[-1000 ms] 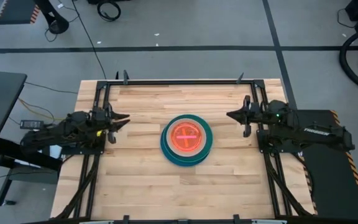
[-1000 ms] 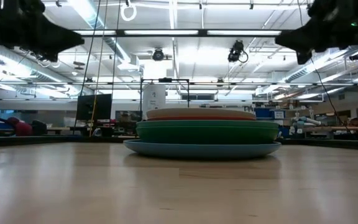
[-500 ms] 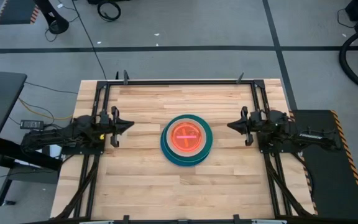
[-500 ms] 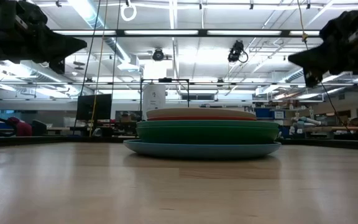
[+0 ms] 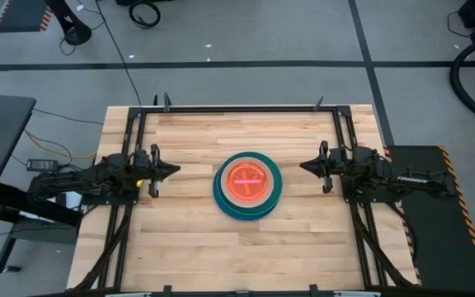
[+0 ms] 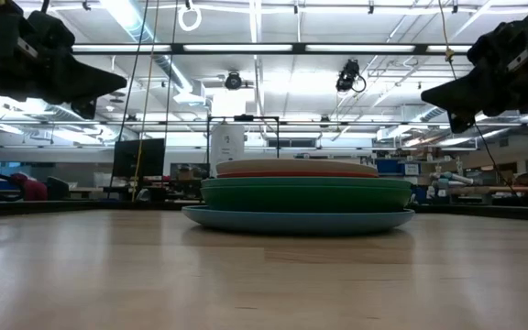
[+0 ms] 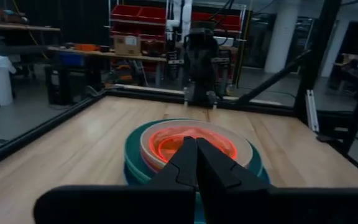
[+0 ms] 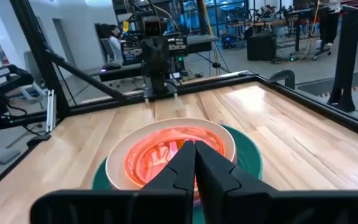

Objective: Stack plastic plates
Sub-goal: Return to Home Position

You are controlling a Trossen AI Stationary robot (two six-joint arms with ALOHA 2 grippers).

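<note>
The plastic plates (image 5: 247,184) stand in one stack at the table's middle: a blue plate (image 6: 298,220) at the bottom on the wood, teal and green (image 6: 306,194) above it, then orange-red and beige (image 8: 170,147), with translucent orange-pink small plates (image 7: 191,142) on top. My left gripper (image 5: 175,170) is shut, raised left of the stack, pointing at it. My right gripper (image 5: 303,166) is shut, raised right of the stack, facing it. Both touch nothing.
A black metal frame (image 5: 237,107) runs along the table's edges. Bare wood (image 5: 246,256) lies all around the stack. In the wrist views, each opposite arm (image 7: 199,56) stands beyond the stack, with shelves and benches in the room behind.
Both arms have come down a little, the left fingers closing. The left gripper settled lower; the right gripper dropped and straightened. The stack has not moved.
</note>
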